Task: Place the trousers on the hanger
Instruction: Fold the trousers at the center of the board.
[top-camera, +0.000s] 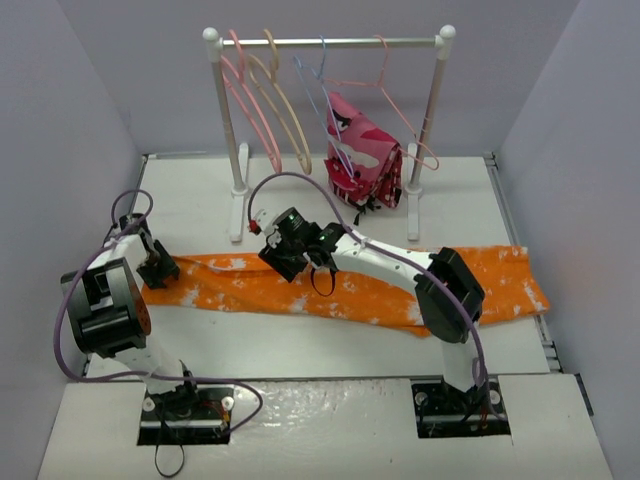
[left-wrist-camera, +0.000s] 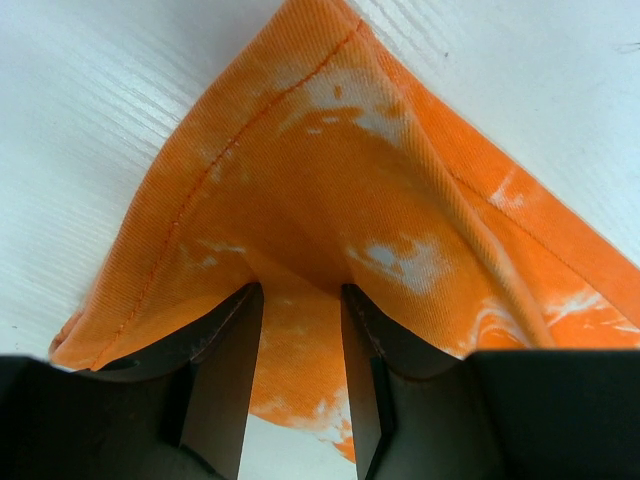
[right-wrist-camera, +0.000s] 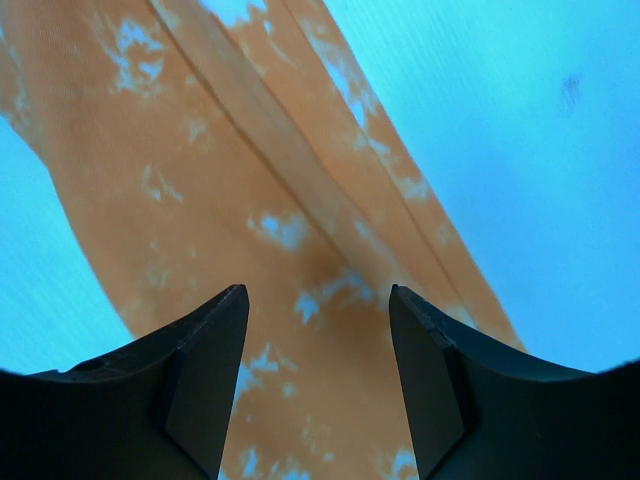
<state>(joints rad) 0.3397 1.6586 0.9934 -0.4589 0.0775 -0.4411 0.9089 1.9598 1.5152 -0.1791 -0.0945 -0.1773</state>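
Left gripper (left-wrist-camera: 300, 290): black fingers part open just over one end of the long orange cloth trousers with white blotches (left-wrist-camera: 330, 200); no fold is pinched between them.
Right gripper (right-wrist-camera: 318, 295): fingers apart with nothing between them, hovering over the middle seam.
Trousers: stretched flat across the white table (top-camera: 300, 350).
Hanger: bright pink thick-rimmed plastic hanger (top-camera: 252, 118) hangs at the left of the white rail (top-camera: 340, 42), well apart from the cloth.
Step in hand: probably taking hold before lifting.
Doing it well: lower the right fingers astride the seam, catch every layer with both grippers, then raise both holds level so the legs stay together.
Writing: none readable.
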